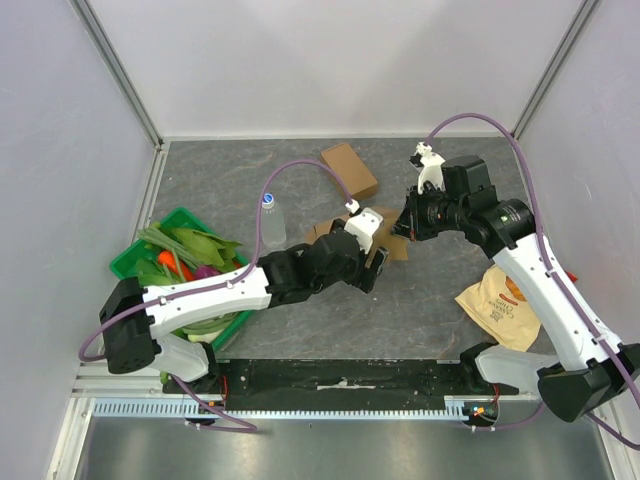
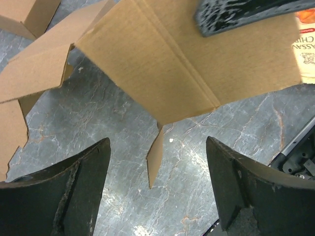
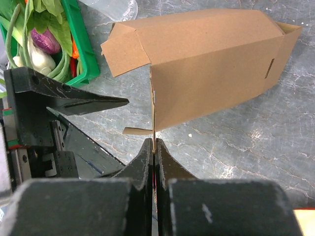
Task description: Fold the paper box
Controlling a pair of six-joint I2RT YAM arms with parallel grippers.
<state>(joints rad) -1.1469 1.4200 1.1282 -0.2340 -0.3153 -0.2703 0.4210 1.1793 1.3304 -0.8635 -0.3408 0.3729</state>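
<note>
The paper box (image 3: 216, 64) is brown cardboard, half formed, with its end flaps loose. In the top view only small parts of the paper box (image 1: 398, 248) show between the two arms at the table's middle. My right gripper (image 3: 154, 141) is shut on the thin edge of one flap, and it holds the paper box (image 2: 172, 64) tilted above the grey table. My right gripper (image 1: 405, 228) reaches in from the right. My left gripper (image 2: 157, 167) stands open just under the box, and a narrow flap (image 2: 156, 157) hangs between its fingers (image 2: 69, 191) without touching them. From the lower left, my left gripper (image 1: 378, 262) comes in.
A second, closed brown box (image 1: 350, 170) lies at the back. A clear water bottle (image 1: 271, 220) stands behind my left arm. A green basket (image 1: 135, 255) of vegetables sits at the left edge. A tan snack bag (image 1: 500, 300) lies at the right.
</note>
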